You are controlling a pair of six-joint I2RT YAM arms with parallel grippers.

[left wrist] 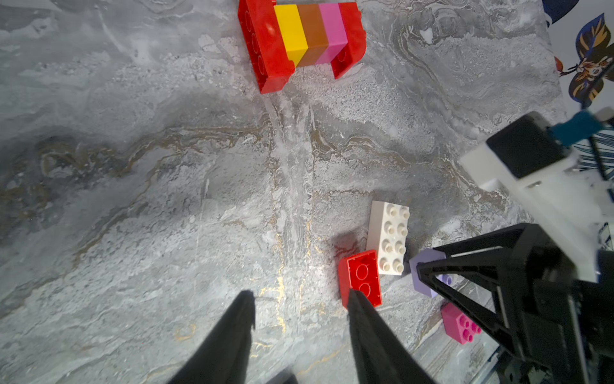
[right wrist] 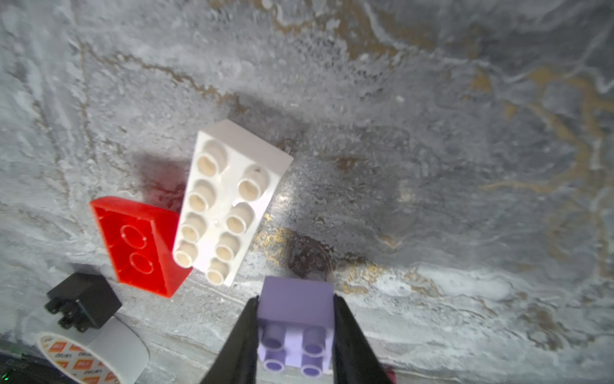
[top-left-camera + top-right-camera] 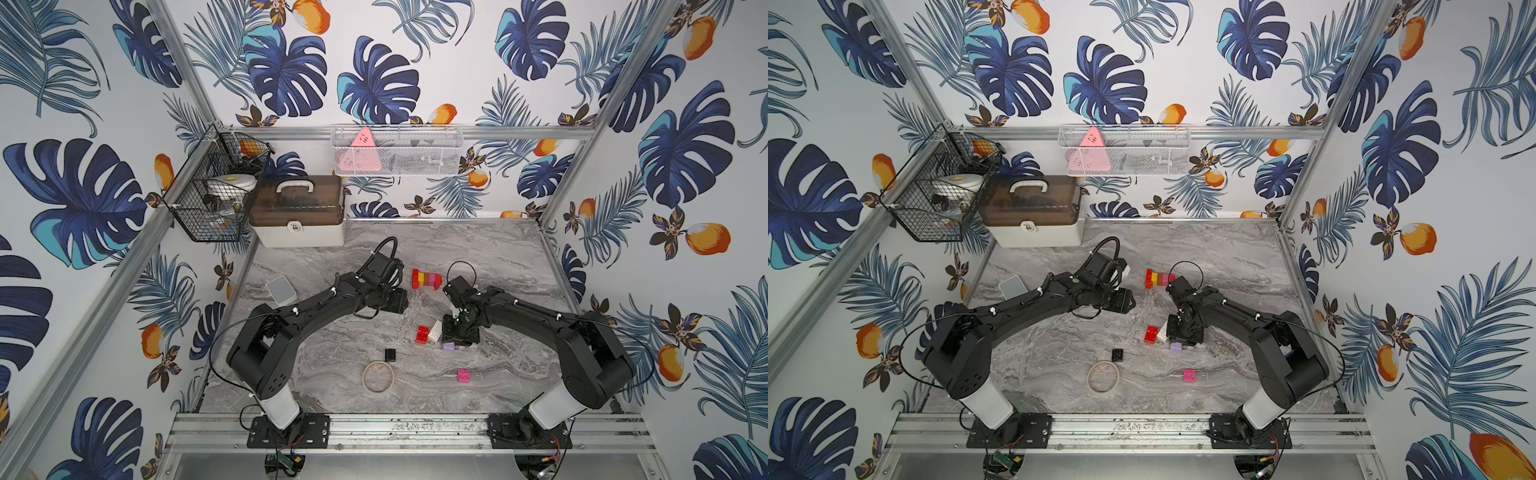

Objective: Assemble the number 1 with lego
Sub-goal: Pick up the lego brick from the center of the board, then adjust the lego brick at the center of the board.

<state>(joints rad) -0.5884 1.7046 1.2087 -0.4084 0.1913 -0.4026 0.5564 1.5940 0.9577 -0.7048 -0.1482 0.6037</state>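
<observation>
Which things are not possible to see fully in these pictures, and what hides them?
- Lilac brick: both top views, mostly under the right gripper.
- Stacked bricks: left wrist view, cut off by the edge.
- Pink brick: left wrist view, partly behind the right fingers.
- Tape roll: right wrist view, cut off by the edge.

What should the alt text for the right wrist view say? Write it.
The right end effector is shut on a lilac brick. Beyond it on the marbled table lie a white brick beside a red brick, a black brick and a tape roll.
</observation>
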